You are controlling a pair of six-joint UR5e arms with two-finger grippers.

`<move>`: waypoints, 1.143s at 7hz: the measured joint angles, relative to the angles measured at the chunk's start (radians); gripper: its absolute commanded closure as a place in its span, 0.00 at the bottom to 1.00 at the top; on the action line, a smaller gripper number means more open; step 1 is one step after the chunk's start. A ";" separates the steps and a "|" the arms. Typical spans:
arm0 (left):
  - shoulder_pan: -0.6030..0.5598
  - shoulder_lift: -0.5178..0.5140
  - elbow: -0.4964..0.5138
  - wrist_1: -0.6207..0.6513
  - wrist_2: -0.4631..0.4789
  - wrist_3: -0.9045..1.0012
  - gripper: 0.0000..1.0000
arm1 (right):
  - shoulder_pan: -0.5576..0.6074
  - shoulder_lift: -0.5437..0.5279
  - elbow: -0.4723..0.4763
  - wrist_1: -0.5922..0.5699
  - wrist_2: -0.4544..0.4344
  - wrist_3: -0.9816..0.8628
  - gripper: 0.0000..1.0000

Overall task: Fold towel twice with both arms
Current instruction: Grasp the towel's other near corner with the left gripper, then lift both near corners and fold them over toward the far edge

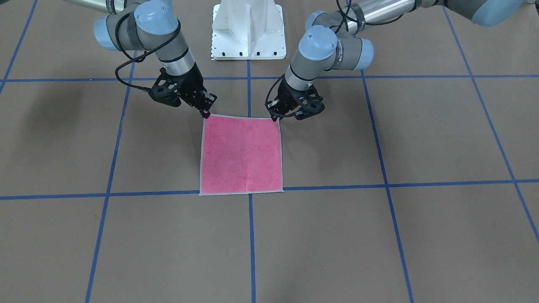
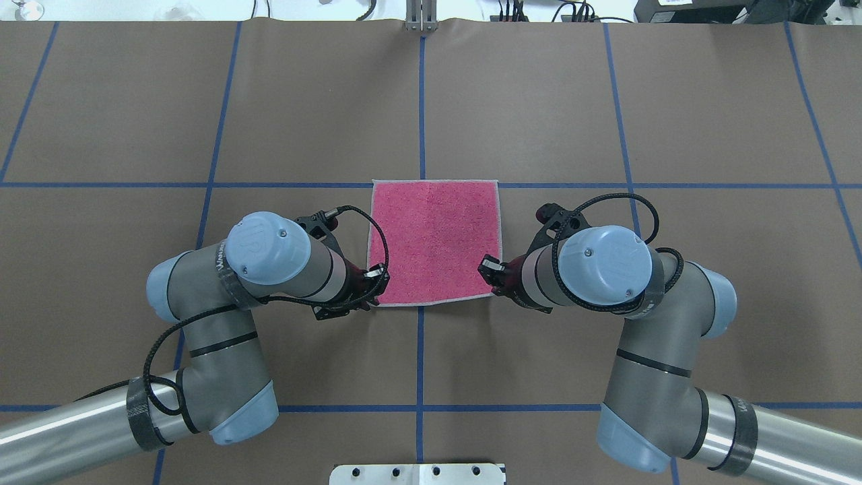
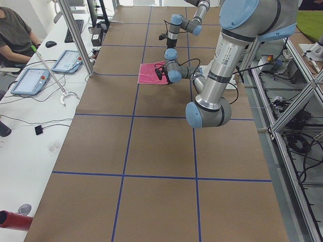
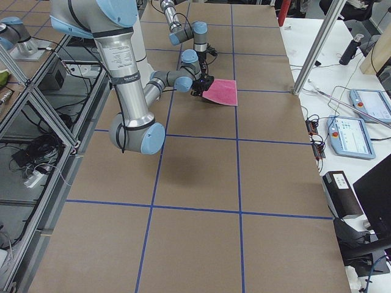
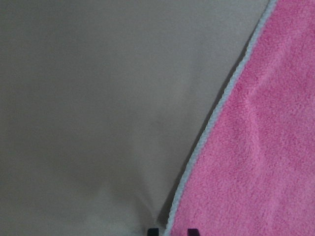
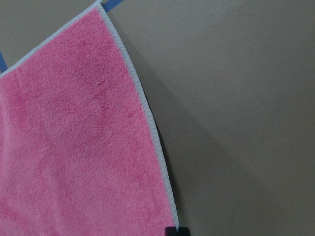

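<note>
- A brown paper-covered table [image 2: 539, 101] is carrying a grid of blue tape lines [image 2: 626, 101], and the robot's white pedestal base [image 1: 248, 38] is standing at its robot-side edge.
- In the overhead view the blue-capped wrists are covering both sets of fingertips. Each wrist camera is catching only black slivers of them at the bottom edge. In the side views the grippers are showing too small to read.
- The pink square terry-cloth towel with a light grey hem [image 2: 434, 242] is lying at mid-table with its corner at the right gripper lifted a little, pink face up, its other face not showing.
- Being square, it is showing no long axis. Its edges are running parallel to the tape lines, and its far edge is lying along a cross line.
- The left gripper [image 1: 276, 118] is closing on one robot-side corner, its fingertips [image 5: 153, 231] sitting close on either side of the hem.
- The right gripper [image 1: 206, 112] is clamping the other robot-side corner, its fingertips [image 6: 170, 230] nearly meeting.
</note>
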 measured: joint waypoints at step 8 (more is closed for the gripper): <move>-0.006 0.004 -0.125 0.023 0.015 -0.083 1.00 | 0.002 -0.046 0.070 0.000 0.014 -0.001 1.00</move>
